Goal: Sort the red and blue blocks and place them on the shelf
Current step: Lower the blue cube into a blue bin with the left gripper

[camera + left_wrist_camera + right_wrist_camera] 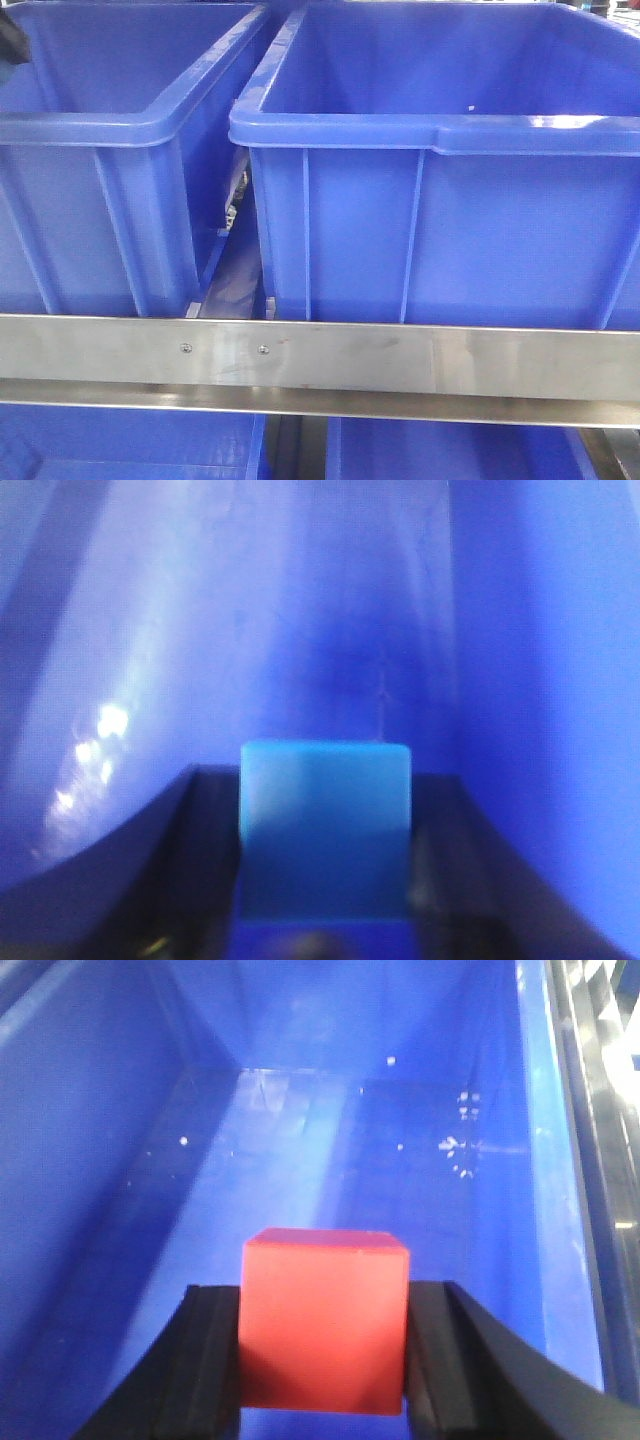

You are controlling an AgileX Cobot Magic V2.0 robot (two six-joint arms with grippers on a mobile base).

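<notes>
In the left wrist view my left gripper (326, 785) is shut on the sky blue block (325, 825), its dark fingers (205, 860) pressing both sides. The block hangs low inside a blue bin, close to its wall (200, 630). In the right wrist view my right gripper (323, 1295) is shut on the red block (325, 1325), held above the floor of a blue bin (300, 1160). The shelf shows in the front view as a brushed-steel front rail (320, 360) under the bins. Only a bit of the sky blue block shows in the front view, at the left edge.
Two large blue bins stand side by side on the shelf, one left (90, 200), one right (450, 220), with a narrow gap (235, 270) between them. More blue bins (130, 445) sit on the level below. Steel racking (610, 1110) runs along the right bin's outer side.
</notes>
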